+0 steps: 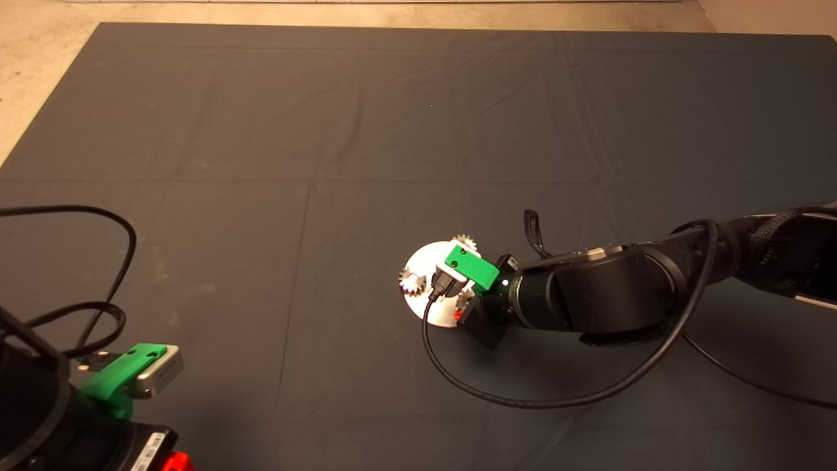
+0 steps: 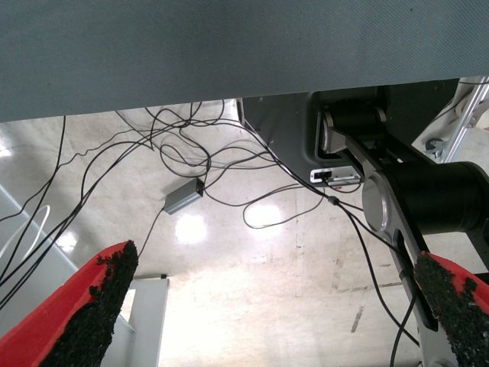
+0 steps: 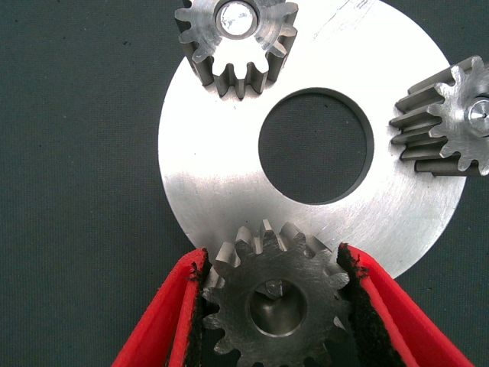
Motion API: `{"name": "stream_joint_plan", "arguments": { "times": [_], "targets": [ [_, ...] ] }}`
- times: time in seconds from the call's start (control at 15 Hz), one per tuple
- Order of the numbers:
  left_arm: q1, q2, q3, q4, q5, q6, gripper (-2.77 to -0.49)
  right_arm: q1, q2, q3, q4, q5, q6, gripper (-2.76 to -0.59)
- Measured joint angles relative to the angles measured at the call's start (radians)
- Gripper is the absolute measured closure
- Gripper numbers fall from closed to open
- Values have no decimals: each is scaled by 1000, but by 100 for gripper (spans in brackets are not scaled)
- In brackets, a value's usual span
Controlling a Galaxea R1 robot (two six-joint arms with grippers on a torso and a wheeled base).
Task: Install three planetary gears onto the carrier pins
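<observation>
Right gripper (image 3: 273, 306) over disc (image 3: 229, 199) at its 6 o'clock edge, pads clamped on third gear (image 3: 275, 294), pin tip showing in bore; other two gears (image 3: 235, 34) (image 3: 447, 118) seated on pins; left gripper (image 2: 275, 313) parked at mat's 7 o'clock, fingers apart.

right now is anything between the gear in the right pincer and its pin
Nothing visible is. The right pincer is shut on the third gear over the disc's edge, and a pin tip shows through its bore. The other two gears sit on their own pins, apart from it.
</observation>
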Motion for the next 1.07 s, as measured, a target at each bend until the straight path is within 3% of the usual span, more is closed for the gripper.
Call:
{"name": "stream_joint_plan", "arguments": {
  "times": [0.13,0.47,1.07],
  "targets": [
    [0,0,0,0,0,0,-262,0,-5,0,0,9,0,-110],
    [0,0,0,0,0,0,-262,0,-14,0,0,18,-1,-110],
    [0,0,0,0,0,-7,-262,0,-32,2,-1,21,-1,-109]
  ]
}}
